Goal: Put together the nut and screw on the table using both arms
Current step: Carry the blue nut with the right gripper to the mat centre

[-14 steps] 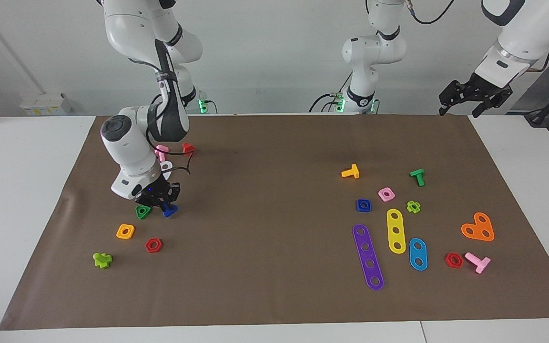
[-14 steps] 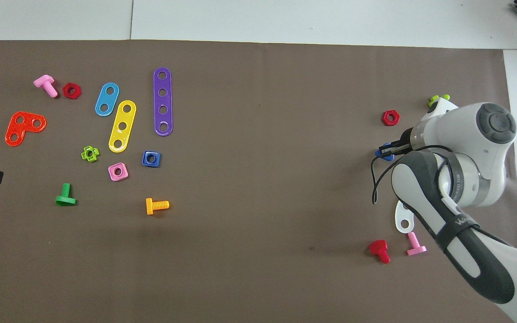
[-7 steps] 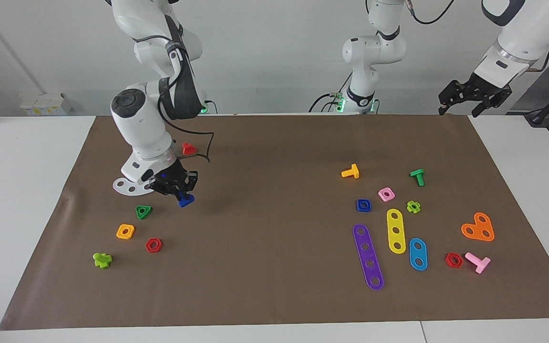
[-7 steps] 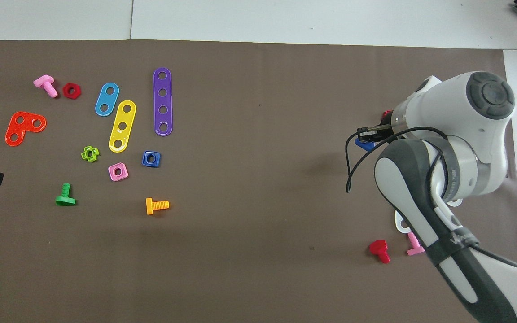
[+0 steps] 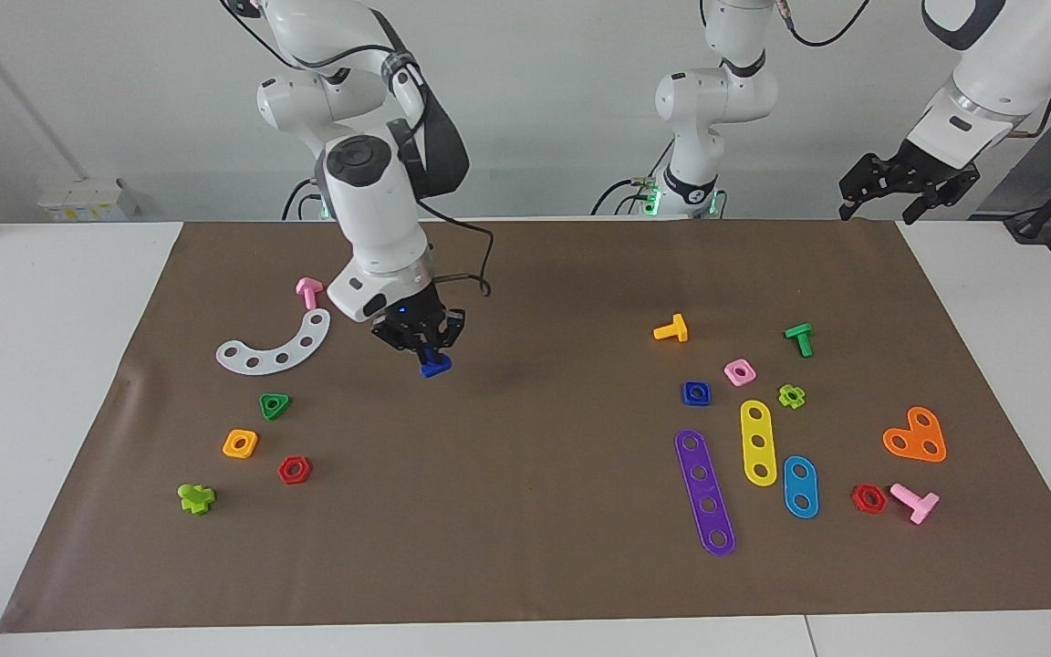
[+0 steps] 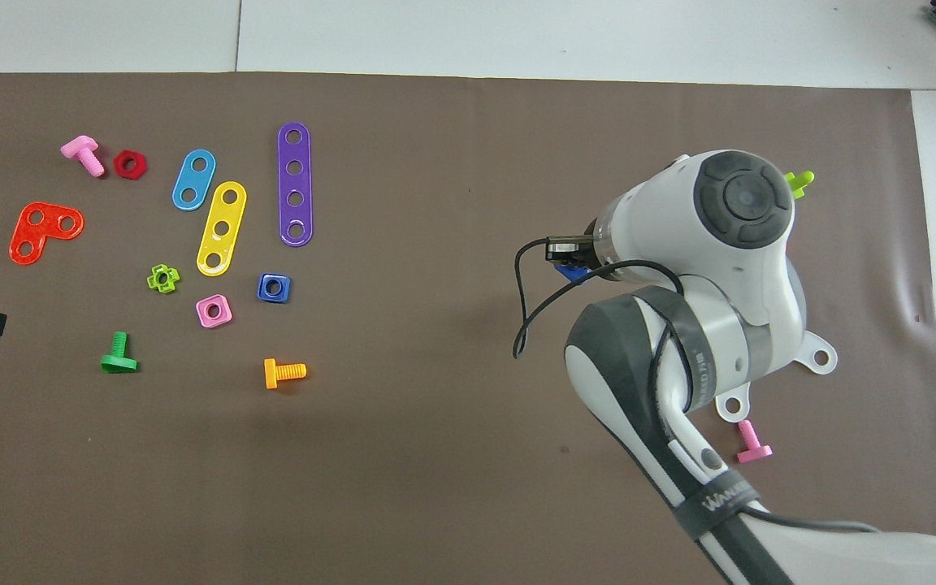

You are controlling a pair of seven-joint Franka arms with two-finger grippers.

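While your waiting left claw [image 5: 897,187] hangs wide over the desk's [image 5: 51,383] corner, your right claw [image 5: 422,344] grips the dark blue plastic triangular-headed screw [image 5: 435,366] above the brown mat; dark blue square nut [image 5: 695,392] lies farther out.

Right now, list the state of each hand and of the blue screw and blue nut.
right hand: shut on the blue screw, raised over the mat
blue screw: held, off the mat
blue nut: flat on the mat beside the pink nut, untouched
left hand: open, empty, waiting above the table's edge
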